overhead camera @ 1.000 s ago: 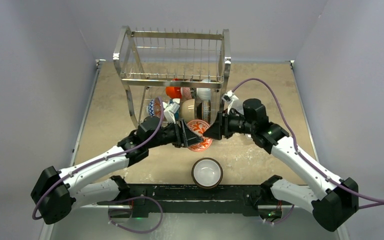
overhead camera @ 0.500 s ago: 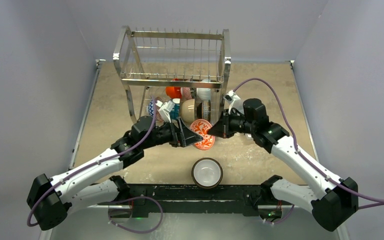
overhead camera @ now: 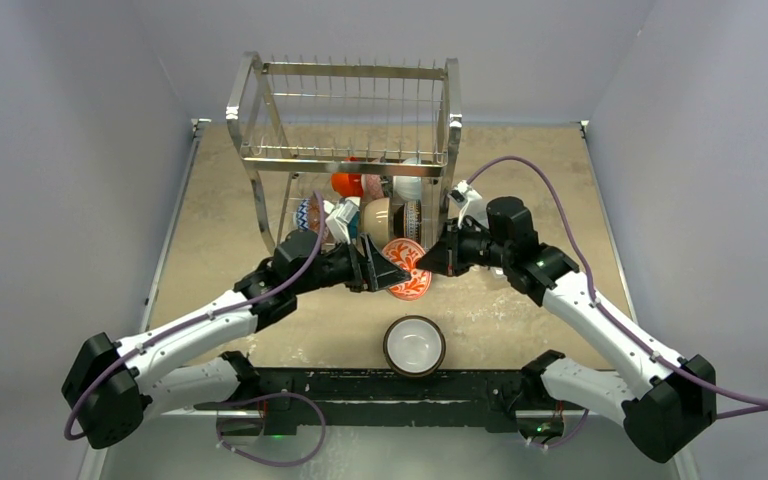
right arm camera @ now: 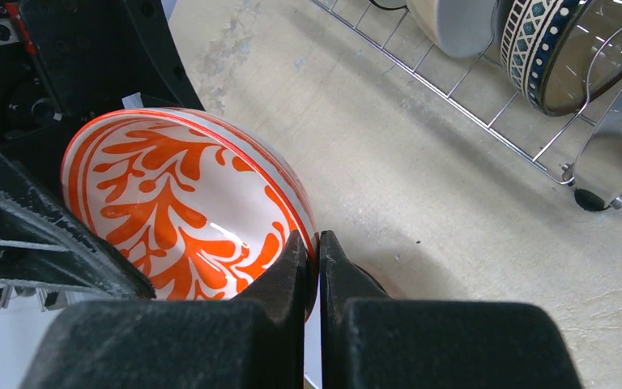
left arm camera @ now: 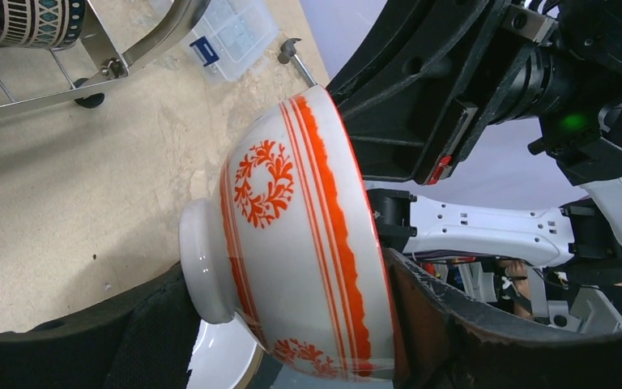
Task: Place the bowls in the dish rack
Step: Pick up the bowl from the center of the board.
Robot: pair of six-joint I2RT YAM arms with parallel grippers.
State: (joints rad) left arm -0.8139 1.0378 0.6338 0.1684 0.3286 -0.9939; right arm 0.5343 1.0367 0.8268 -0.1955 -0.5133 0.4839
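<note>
Plain grey walls close in on three sides of a tan, mottled bench (overhead camera: pixel 540 180), its surface scuffed pale in patches. At the far middle stands the dish rack (overhead camera: pixel 350 110), its upper shelf bare of bowls and its lower shelf carrying several on edge, among them an orange bowl (overhead camera: pixel 346 184), a beige bowl (overhead camera: pixel 378 220) and a blue patterned bowl (overhead camera: pixel 307 213). A clear compartment box (left arm camera: pixel 231 36) lies by one rack leg.

The step in hand looks like a handover just in front of the rack. The red-and-white floral bowl (overhead camera: pixel 405 272) hangs on edge above the bench between the two arms. The right end effector (right arm camera: pixel 317 259) is pressed together on the bowl's rim, one finger inside and one outside. The left end effector (left arm camera: pixel 300 324) stands wide, one finger by the bowl's foot and one by its rim; I cannot tell whether it grips or merely straddles.

Next, the left arm would likely need to close on the bowl and the right to let go, so the left can carry it to a free slot on the lower shelf. Until then, the right's thin rim pinch may let it swing. A brown-rimmed bowl (overhead camera: pixel 414 346) waits upright near the arm bases.
</note>
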